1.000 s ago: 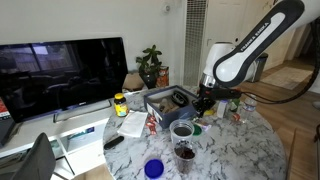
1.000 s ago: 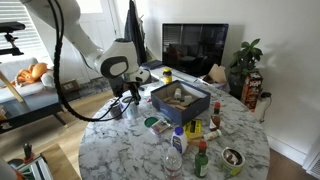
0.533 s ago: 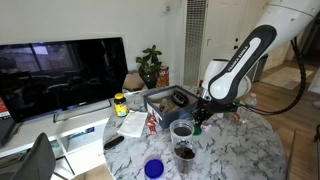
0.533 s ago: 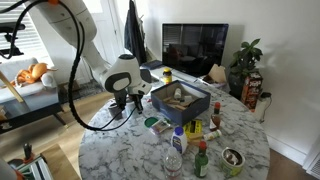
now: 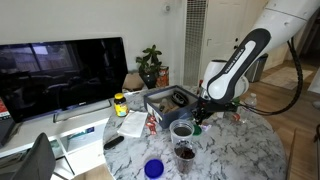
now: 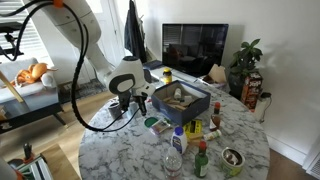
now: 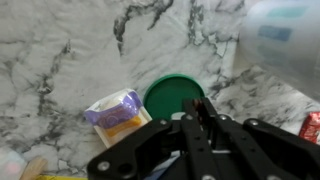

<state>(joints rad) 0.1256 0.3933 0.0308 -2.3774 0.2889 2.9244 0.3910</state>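
1. The claw [image 7: 200, 108] is pinched almost shut. It seems to have something small between its fingers.
2. In the wrist view the claw's tip is over the right edge of a round green lid [image 7: 168, 97]. I cannot tell if it touches the lid.
3. The green lid lies flat on the marble table [image 7: 60, 50].
4. Just beside the lid there is a small purple and orange packet [image 7: 118, 110].
5. A see-through cup [image 7: 285, 30] is near the lid too, but it looks blurry. A bit of something red [image 7: 312, 126] peeks in at the edge.
6. In an exterior view the white arm [image 5: 235, 60] bends down over the table next to an open box [image 5: 165, 100] full of stuff.
7. An empty glass [image 5: 182, 129] is just beside the claw, and a glass with a dark drink [image 5: 185, 152] is in front of that one.
8. A blue lid [image 5: 153, 168] sits near the table's edge, well apart from the claw.
9. A jar with a yellow lid [image 5: 120, 103] stands on the far side of the box.
10. Behind the table are a big black TV [image 5: 60, 72] and a green plant [image 5: 150, 62].
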